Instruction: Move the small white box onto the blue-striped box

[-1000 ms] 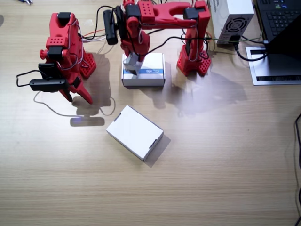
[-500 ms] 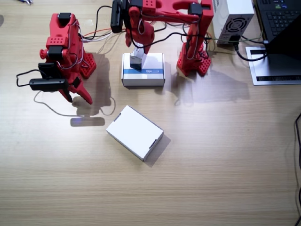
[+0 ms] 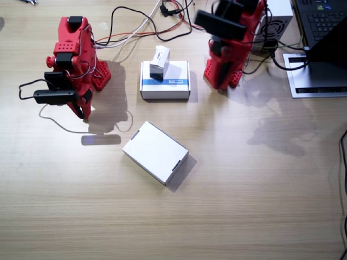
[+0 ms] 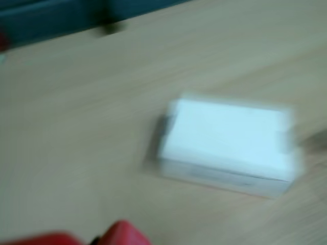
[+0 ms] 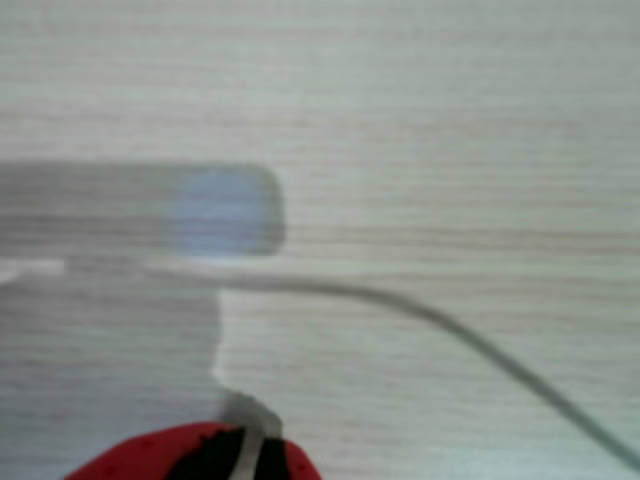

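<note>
White plain box lies nearest on worktop | small white box stands on blue-striped box, at its 11 o'clock | placement looks done; nothing remains but parking | left arm folded, right arm idle; pincer states cannot tell

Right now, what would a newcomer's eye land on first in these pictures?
The two red arms: the right arm folded over the table's near-left part, the left arm folded up beside a laptop. Next, the small white box resting on the blue-striped box between them, and the plain white box lying alone mid-table.
</note>
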You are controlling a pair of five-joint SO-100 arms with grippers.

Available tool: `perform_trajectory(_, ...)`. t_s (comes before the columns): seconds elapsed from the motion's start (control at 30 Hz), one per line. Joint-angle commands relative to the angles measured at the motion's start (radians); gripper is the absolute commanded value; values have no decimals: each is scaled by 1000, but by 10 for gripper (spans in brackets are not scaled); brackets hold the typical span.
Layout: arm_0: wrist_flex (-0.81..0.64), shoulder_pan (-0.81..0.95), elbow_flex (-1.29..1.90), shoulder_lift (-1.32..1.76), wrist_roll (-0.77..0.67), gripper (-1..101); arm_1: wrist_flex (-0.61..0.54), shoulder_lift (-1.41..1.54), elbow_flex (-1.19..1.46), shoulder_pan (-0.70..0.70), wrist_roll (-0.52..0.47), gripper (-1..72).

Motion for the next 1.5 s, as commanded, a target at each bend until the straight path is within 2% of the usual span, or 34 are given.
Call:
perform_trajectory(0.0,-48,-140,299,287,86,-1,-8,28,-14,-26,11,2)
perform_trajectory(0.1,-72,-207,514,480,206,-1,-8,29,-14,-20,11,2)
perform_trajectory(0.23,-150,-319,746,483,333,-1,-8,29,-12,-15,5,2)
perform_trajectory(0.3,-219,-370,885,485,449,-1,-8,29,-12,-18,12,2)
perform_trajectory(0.37,-230,-436,899,483,492,-1,-8,34,-12,-14,28,2)
perform_trajectory(0.4,-222,-454,911,483,526,-1,-6,34,-12,0,12,2)
perform_trajectory(0.47,-225,-477,913,483,506,-1,2,38,-12,28,-46,2)
perform_trajectory(0.57,-224,-526,913,483,526,-1,-2,43,-12,18,-2,7)
perform_trajectory(0.63,-218,-548,913,483,621,-1,2,43,-12,14,8,2)
perform_trajectory(1.33,-218,-548,913,483,618,-1,2,43,-12,25,3,4)
perform_trajectory(1.4,-227,-448,913,483,480,1,2,43,-12,25,0,4)
perform_trajectory(1.47,-225,-325,913,486,483,1,2,43,-12,25,0,4)
